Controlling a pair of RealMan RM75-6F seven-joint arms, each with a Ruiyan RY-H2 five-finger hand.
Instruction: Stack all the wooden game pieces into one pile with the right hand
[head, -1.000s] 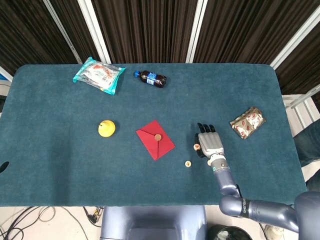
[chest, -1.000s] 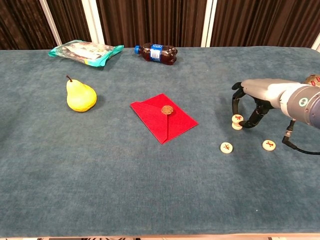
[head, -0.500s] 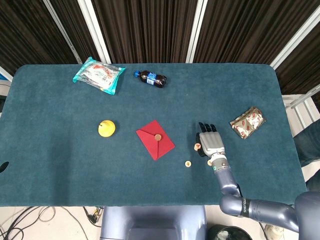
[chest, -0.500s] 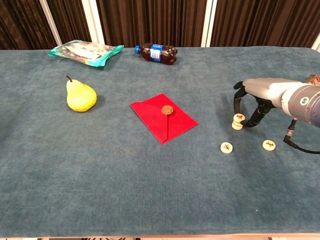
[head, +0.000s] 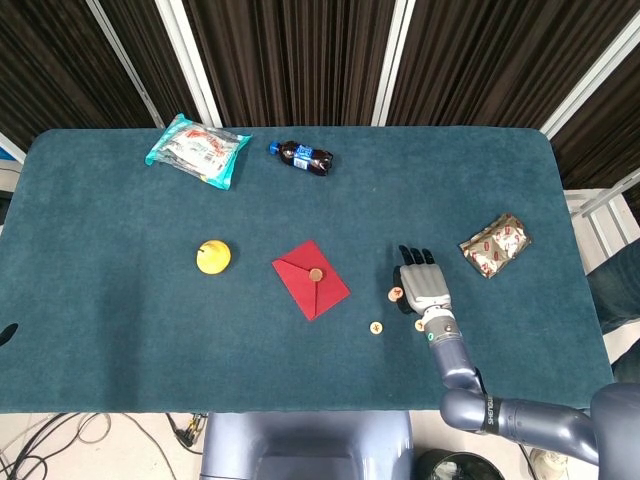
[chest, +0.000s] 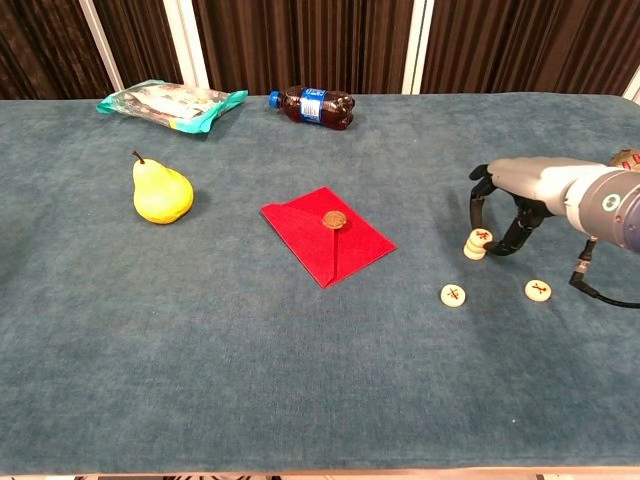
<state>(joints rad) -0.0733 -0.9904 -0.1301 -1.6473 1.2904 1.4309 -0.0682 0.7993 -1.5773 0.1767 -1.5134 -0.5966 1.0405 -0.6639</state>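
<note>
— At least four wooden discs were on the table (chest: 200, 350), all at the robot's right. State of the right hand (chest: 515, 195)?

— It arched over the farthest piece, fingers (chest: 475, 205) curled down on either side. The held disc (chest: 478, 243) was pinched between fingertips and thumb, at the top of a small stack resting on the cloth. In the head view the same hand (head: 424, 285) lay palm down with that disc (head: 394, 294) at its left edge.

— The two loose pieces?

— Middle disc (chest: 454, 295) lay flat, near and in front of the hand, red mark up; also seen from above (head: 376, 327). Loose disc (chest: 539, 290) lay flat to the right of it, below the wrist. The two were apart, neither touching the held one. Neither was on the pile yet.

— Left hand?

— Only a black fingertip visible, at the left edge of the head view.

— Remaining items?

— Red envelope (chest: 328, 235) at centre, with a round brown seal (chest: 333, 219) on its flap. Pear (chest: 160, 191) upright, well left. Snack bag (chest: 172, 103) at far left, cola bottle (chest: 312, 107) on its side beside it along the far edge. Crumpled foil packet (head: 495, 244) right of the hand, apart from it.
</note>
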